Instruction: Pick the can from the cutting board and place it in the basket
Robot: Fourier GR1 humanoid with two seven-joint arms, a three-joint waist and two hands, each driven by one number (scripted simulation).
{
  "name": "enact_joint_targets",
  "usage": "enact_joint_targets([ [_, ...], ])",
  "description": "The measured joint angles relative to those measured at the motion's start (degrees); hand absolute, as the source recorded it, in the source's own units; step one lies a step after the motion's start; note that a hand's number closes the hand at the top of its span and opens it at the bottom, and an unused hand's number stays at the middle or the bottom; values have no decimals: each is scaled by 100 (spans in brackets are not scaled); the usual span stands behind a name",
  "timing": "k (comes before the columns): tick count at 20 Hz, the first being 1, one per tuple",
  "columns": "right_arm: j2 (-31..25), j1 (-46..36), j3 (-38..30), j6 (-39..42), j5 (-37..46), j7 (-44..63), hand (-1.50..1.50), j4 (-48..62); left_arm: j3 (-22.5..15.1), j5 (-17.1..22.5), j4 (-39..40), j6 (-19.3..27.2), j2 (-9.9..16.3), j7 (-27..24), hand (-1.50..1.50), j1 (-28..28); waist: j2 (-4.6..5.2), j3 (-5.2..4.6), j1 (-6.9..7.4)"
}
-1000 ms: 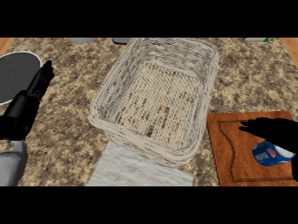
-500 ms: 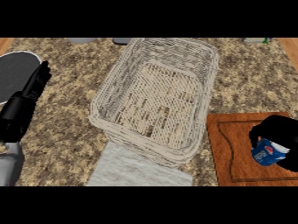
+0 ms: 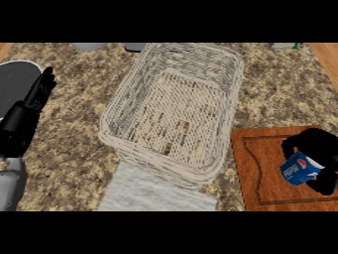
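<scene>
A blue can (image 3: 299,168) with a red and white logo stands on the brown cutting board (image 3: 260,173) at the lower right. My right hand (image 3: 325,151) is curled round it from the right, fingers over its top and thumb below, hiding part of the can. The pale wicker basket (image 3: 219,79) lies in the middle of the counter, up and to the left of the board, with nothing inside. My left hand (image 3: 27,114) rests at the far left with straight fingers pointing up, holding nothing.
A dark round plate (image 3: 3,87) with a white rim lies at the far left beside my left hand. A grey cloth (image 3: 145,191) sticks out from under the basket's near end. Small grey items (image 3: 91,46) sit along the far edge of the speckled counter.
My right hand has closed round the can. The left hand has shifted slightly left along the plate's edge.
</scene>
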Motion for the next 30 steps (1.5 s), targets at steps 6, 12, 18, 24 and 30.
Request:
enact_joint_targets([
  [6,570,282,-1326,-730,-71,1970,150,5,54,23,-106,11,13,50,0,136,0,41,-101],
  [12,1196,277,-2056,-1629,-397,2842,150,-908,28,50,-304,-17,1,242,0,96,16,86,-71],
  [18,1832,-359,-2551,-1740,-1642,2995,150,-2143,58,28,-268,-20,20,182,0,147,6,91,-53],
  [24,1946,-1255,-2515,-886,-2420,4080,150,-3587,-15,-6,-381,-67,-12,226,0,241,22,88,19],
  [30,2085,-2792,-2149,-34,-2979,5754,150,-4031,-92,-94,-337,-14,-114,214,0,165,45,85,85],
])
